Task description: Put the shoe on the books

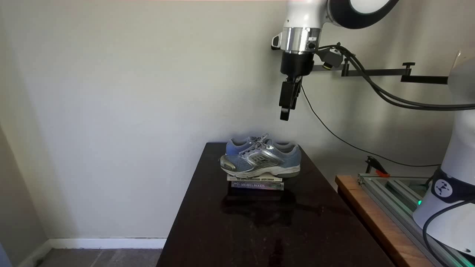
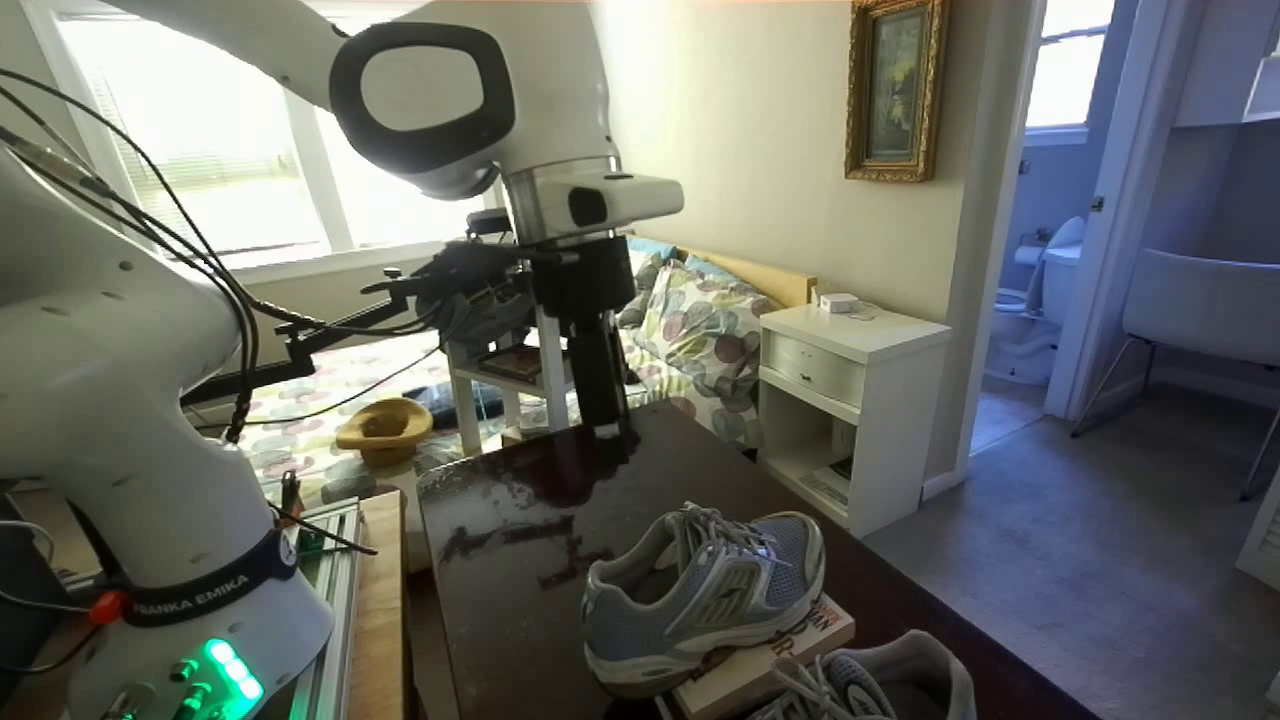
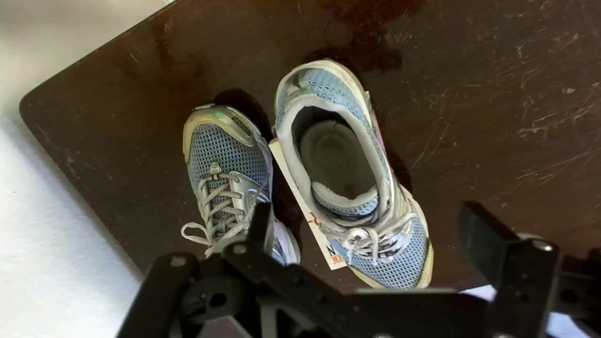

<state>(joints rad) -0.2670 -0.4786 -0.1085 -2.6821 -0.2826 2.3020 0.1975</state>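
Note:
The shoe (image 1: 272, 159), a grey-blue and silver lace-up sneaker, rests on the short stack of books (image 1: 256, 184). Its toe and heel overhang the stack. The shoe (image 2: 710, 610) and the pale top book (image 2: 740, 682) also show in an exterior view. In the wrist view the shoe (image 3: 347, 204) covers most of the books (image 3: 324, 241). My gripper (image 1: 285, 115) hangs above the shoe, apart from it, pointing down. It also shows in an exterior view (image 2: 605, 420). In the wrist view the gripper's fingers (image 3: 366, 216) are wide apart with nothing held between them.
A second, matching shoe (image 3: 225, 150) stands on the dark table (image 3: 469, 117) beside the books; it shows in both exterior views (image 1: 237, 145) (image 2: 900, 680). A wall (image 1: 111, 111) stands behind the table. A white nightstand (image 2: 860, 340) and a bed (image 2: 690, 320) are beyond it.

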